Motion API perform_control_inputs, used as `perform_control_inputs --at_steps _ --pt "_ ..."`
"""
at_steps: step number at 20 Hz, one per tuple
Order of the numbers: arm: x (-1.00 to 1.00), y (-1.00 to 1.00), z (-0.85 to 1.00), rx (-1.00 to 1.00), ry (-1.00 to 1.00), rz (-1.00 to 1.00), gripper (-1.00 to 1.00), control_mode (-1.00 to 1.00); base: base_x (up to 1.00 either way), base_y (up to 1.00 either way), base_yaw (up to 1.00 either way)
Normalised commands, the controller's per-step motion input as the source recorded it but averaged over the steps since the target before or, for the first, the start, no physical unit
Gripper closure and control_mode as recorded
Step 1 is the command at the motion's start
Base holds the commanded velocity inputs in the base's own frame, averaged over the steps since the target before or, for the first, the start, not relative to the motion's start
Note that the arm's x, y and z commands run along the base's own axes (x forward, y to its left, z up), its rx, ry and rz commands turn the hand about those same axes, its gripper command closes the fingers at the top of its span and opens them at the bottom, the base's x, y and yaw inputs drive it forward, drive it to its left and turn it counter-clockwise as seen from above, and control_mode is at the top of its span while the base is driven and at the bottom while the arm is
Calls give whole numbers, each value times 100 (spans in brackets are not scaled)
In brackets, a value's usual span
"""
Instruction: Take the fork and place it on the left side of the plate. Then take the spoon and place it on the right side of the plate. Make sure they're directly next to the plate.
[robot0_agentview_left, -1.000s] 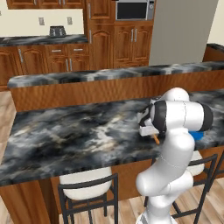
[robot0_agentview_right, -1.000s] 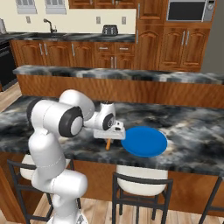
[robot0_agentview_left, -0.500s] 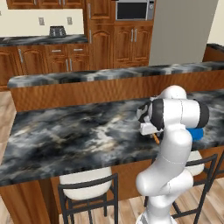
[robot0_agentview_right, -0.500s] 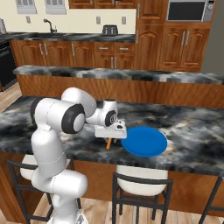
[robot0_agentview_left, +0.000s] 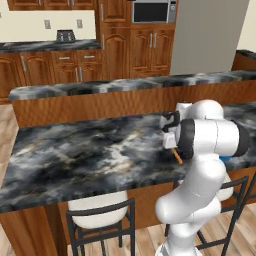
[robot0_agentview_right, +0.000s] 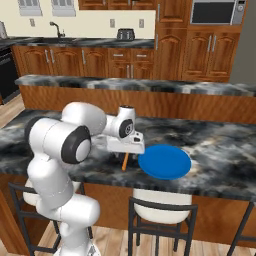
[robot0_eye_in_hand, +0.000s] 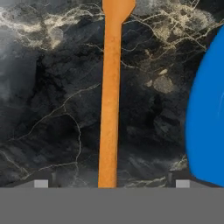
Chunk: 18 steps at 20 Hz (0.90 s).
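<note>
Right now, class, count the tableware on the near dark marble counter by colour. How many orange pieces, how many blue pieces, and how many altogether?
Orange: 1, the fork, lying flat on the counter.
Blue: 1, the plate, just beside the fork with a strip of counter between them.
Total: 2
</note>
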Motion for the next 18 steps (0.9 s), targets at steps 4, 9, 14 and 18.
perform_control_inputs --at_steps 4,9,14,18 --pt "-33 11 58 5 0 0 -100 -100 0 0 0" --pt "-47 20 46 1 0 0 -100 -100 0 0 0" --pt "-60 29 60 0 -5 0 -100 -100 0 0 0" --pt "-69 43 71 0 -13 0 -100 -100 0 0 0"
